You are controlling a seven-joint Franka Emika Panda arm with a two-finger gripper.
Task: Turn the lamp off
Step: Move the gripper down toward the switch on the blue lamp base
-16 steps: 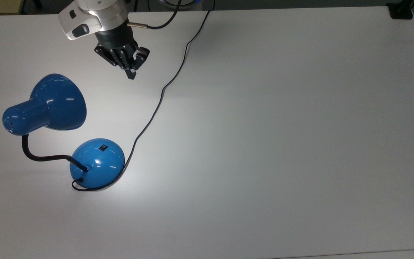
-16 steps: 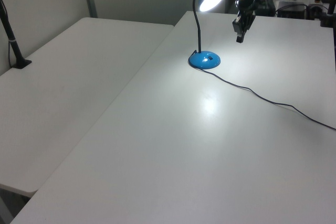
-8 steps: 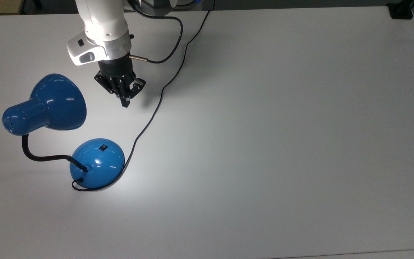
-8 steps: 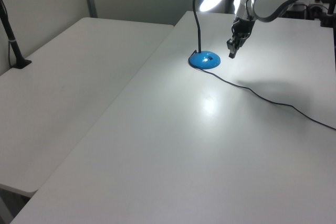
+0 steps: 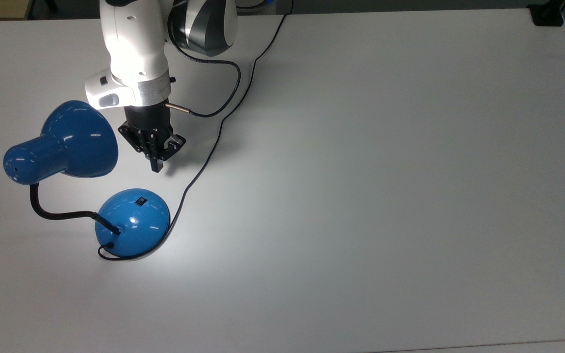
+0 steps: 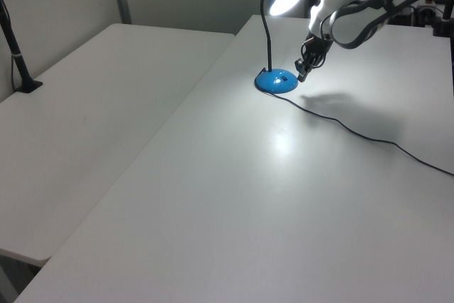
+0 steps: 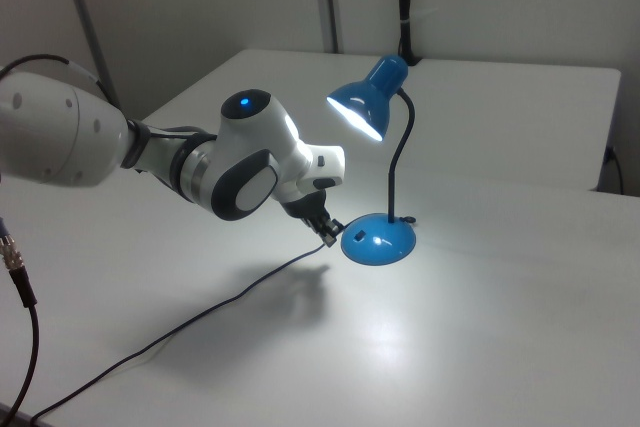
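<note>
One lamp (image 5: pixel 133 223) lit, shade facing top view's upper right | claw (image 5: pixel 156 166) pressed together, near base

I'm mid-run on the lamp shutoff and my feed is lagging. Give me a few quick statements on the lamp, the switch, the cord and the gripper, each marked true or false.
1. The glossy blue desk lamp is lit. True: its shade glows and a bright patch lies on the white table.
2. The black two-finger gripper is pressing the small black switch. False: in the top view its tip sits short of the round blue base, apart from the switch.
3. The gripper's fingers are closed together. True.
4. The thin black cord lies on the top view's left of the base. False: it runs off on the top view's right, toward the far edge.
5. The shade has fallen onto the table. False: the black bendy neck holds it up.
</note>
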